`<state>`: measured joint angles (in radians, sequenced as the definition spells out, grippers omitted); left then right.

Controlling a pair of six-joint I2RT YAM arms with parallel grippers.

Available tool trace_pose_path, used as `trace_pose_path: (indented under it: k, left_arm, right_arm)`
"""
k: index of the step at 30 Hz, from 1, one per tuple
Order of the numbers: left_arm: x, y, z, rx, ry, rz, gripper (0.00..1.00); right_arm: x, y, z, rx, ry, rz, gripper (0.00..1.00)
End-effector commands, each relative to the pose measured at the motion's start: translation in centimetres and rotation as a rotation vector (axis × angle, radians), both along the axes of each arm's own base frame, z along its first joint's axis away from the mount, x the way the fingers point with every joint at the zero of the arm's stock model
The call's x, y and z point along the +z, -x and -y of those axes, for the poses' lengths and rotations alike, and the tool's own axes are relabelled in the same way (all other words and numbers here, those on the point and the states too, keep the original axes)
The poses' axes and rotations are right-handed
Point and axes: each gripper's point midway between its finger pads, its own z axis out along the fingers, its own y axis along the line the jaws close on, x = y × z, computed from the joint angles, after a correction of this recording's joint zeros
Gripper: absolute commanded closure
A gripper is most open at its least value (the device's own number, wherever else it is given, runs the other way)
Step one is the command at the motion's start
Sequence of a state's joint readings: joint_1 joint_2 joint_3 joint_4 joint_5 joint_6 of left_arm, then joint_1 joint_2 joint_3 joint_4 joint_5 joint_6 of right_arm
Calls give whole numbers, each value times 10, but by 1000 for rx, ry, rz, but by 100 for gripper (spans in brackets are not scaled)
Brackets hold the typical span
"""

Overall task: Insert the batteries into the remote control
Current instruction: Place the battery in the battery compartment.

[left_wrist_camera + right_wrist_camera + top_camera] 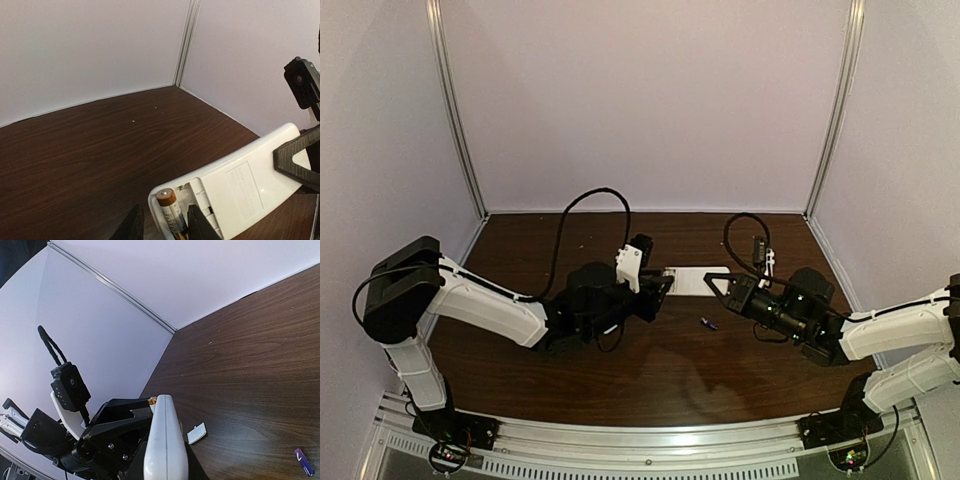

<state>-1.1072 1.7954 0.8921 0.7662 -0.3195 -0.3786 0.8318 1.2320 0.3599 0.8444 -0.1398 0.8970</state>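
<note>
Right gripper (713, 283) clamps the remote (695, 276); left gripper (665, 286) pinches the gold cell (169, 210) at the remote's open end. Purple cell (708, 323) lies near the remote.

gold battery (169, 211) lower end cut off at bottom edge, remote control (245, 190) face hidden

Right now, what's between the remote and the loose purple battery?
A small white panel, likely the battery cover, lies between the remote control and the purple battery, near the remote, seen in the right wrist view.
</note>
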Motion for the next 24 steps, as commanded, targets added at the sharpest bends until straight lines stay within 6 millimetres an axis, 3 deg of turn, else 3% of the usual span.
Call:
trace_pose_path:
  k: [1,11,14,20,24]
  left_arm:
    - [8,-4,0,6,-18,22,64]
    - [53,17,-5,-105,-51,133,27]
    - [63,25,-9,-147,-84,169,21]
    - [64,52,-21,-322,-207,245,22]
    - [48,74,-27,-468,-335,334,36]
  right_arm:
    - [11,4,-3,23,-7,38,100]
    - [-2,11,-3,54,49,32,100]
    - [-6,14,-3,73,59,27,100]
    - [-1,25,-6,137,41,53,100]
    - [4,34,-10,195,37,73,100]
